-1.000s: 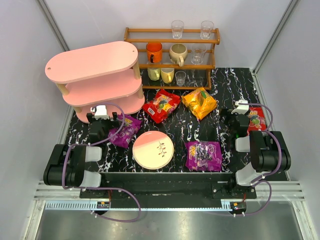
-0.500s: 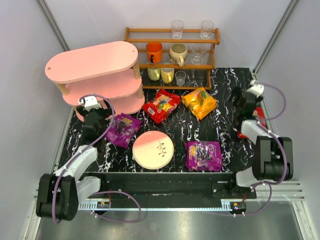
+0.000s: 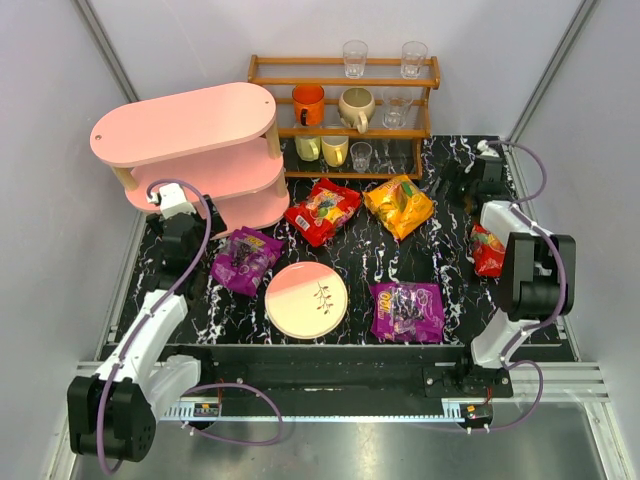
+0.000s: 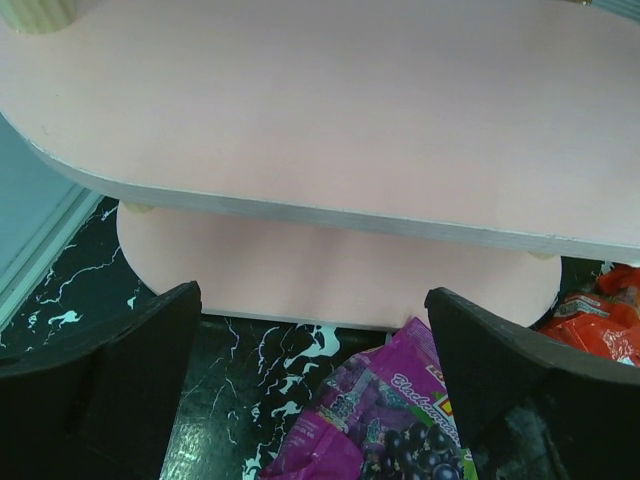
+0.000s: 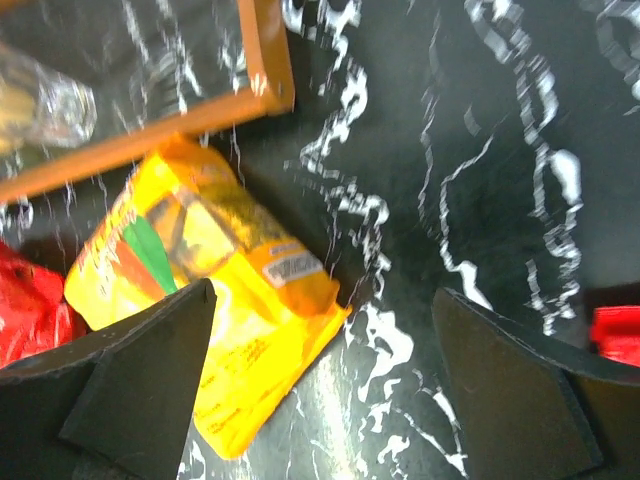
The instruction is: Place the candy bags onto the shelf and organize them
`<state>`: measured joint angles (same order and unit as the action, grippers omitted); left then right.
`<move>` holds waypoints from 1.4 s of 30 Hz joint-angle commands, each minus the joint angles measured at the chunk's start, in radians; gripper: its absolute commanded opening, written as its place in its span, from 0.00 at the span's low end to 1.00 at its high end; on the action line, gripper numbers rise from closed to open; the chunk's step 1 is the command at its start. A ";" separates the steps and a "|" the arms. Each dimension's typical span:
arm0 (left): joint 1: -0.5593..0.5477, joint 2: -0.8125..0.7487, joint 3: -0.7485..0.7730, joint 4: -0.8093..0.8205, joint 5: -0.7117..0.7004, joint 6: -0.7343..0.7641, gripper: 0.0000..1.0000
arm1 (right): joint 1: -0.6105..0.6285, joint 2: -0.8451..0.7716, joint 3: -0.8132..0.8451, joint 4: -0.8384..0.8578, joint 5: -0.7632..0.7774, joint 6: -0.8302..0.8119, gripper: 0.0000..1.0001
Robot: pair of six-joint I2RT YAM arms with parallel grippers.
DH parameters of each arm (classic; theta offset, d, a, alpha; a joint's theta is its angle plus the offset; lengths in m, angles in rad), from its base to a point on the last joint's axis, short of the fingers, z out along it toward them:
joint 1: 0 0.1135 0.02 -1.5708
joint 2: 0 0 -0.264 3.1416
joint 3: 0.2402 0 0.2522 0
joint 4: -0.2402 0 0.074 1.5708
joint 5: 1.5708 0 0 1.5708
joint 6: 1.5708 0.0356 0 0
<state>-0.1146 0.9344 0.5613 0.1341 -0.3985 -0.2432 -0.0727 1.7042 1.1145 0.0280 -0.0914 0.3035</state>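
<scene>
Top view: all five bags are lying on the table [image 3: 452, 275], nothing on the shelf [image 3: 185, 125] yet. The left gripper [image 3: 192, 228] is mid-left, raised right in front of the shelf's middle tier, and a purple bag [image 3: 245, 258] sits just right of it. The right gripper [image 3: 458, 180] is upper right, just beside the yellow bag [image 3: 399, 205] and close to the rack [image 3: 345, 110]. Both are holding nothing.

Left wrist: jaws spread wide in the bottom corners. The purple bag pokes in at bottom centre-right, nearer the right finger and not between the tips. Shelf boards fill the top. My worry is that, this tight to the shelf, a dip for the bag could knock the bottom board and shove the whole unit.

Right wrist: jaws spread too. The yellow bag is lower left, partly under the left finger, so off-centre. Closing here would probably pinch only a slippery corner. A sloppy swing could also clip the rack rail and the glass [image 5: 45, 105] at upper left.
</scene>
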 commanded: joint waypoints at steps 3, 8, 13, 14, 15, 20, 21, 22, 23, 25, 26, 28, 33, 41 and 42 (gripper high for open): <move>0.001 0.029 0.100 -0.079 0.032 0.002 0.99 | 0.001 0.052 -0.008 0.033 -0.254 0.026 1.00; 0.001 0.024 0.098 -0.091 0.044 0.002 0.99 | 0.001 0.112 -0.002 0.090 -0.344 0.054 1.00; 0.001 0.011 0.098 -0.087 0.055 0.019 0.99 | 0.001 0.172 0.030 0.093 -0.396 0.062 0.90; 0.000 0.011 0.104 -0.094 0.052 0.021 0.99 | 0.001 0.179 0.034 0.089 -0.410 0.060 0.69; 0.001 0.011 0.109 -0.097 0.050 0.021 0.99 | 0.001 0.187 0.039 0.084 -0.428 0.057 0.48; 0.001 -0.005 0.107 -0.113 0.064 0.015 0.99 | 0.001 0.135 -0.002 0.142 -0.516 0.083 0.00; 0.000 -0.008 0.106 -0.117 0.067 0.015 0.99 | 0.001 0.068 -0.019 0.159 -0.524 0.100 0.00; 0.001 -0.012 0.107 -0.120 0.075 0.015 0.99 | 0.001 0.031 -0.051 0.186 -0.536 0.108 0.00; 0.000 -0.022 0.109 -0.126 0.078 0.015 0.99 | 0.001 -0.012 -0.064 0.194 -0.542 0.111 0.00; 0.001 -0.031 0.112 -0.131 0.092 0.015 0.99 | 0.001 -0.122 -0.082 0.208 -0.612 0.118 0.00; 0.001 -0.037 0.118 -0.131 0.099 0.013 0.99 | 0.001 -0.150 -0.081 0.205 -0.646 0.115 0.00; 0.001 -0.039 0.126 -0.155 0.124 0.004 0.99 | 0.001 -0.208 -0.065 0.219 -0.805 0.112 0.00; 0.001 -0.045 0.138 -0.168 0.194 0.001 0.99 | 0.034 -0.297 -0.094 0.504 -1.071 0.280 0.00; 0.001 -0.066 0.123 -0.163 0.225 0.001 0.99 | 0.166 -0.282 0.022 0.846 -1.323 0.585 0.00; 0.001 -0.071 0.121 -0.163 0.227 0.001 0.99 | 0.178 -0.281 0.059 0.827 -1.296 0.571 0.00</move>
<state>-0.1146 0.8982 0.6556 -0.0494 -0.2043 -0.2371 0.0528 1.4429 1.0389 0.6483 -1.2705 0.7353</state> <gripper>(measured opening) 0.987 0.012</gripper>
